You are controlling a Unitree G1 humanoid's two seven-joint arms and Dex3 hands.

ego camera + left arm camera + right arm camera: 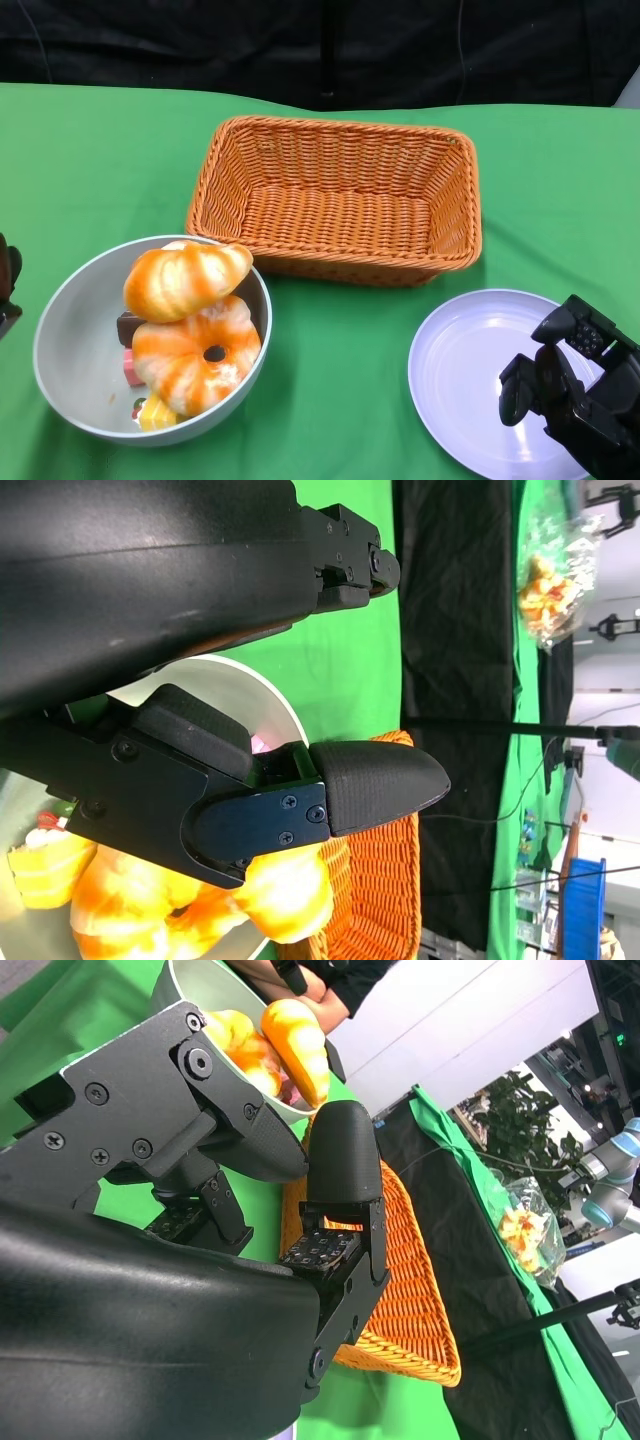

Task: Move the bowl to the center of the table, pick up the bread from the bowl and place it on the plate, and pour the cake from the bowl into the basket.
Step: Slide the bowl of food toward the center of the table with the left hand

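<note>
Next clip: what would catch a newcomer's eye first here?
The grey bowl at the table's near left, heaped with glossy orange-striped bread over small cake pieces. Behind it sits the empty orange wicker basket, with a bare lilac plate near right under the right hand.

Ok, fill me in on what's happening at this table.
Nothing is being held yet. The grey bowl sits at the table's left, holding two orange-striped breads stacked over small cake pieces. The wicker basket behind it and the plate at the right hold nothing. The right hand hovers over the plate, holding nothing; the left hand waits at the bowl's left edge.
</note>
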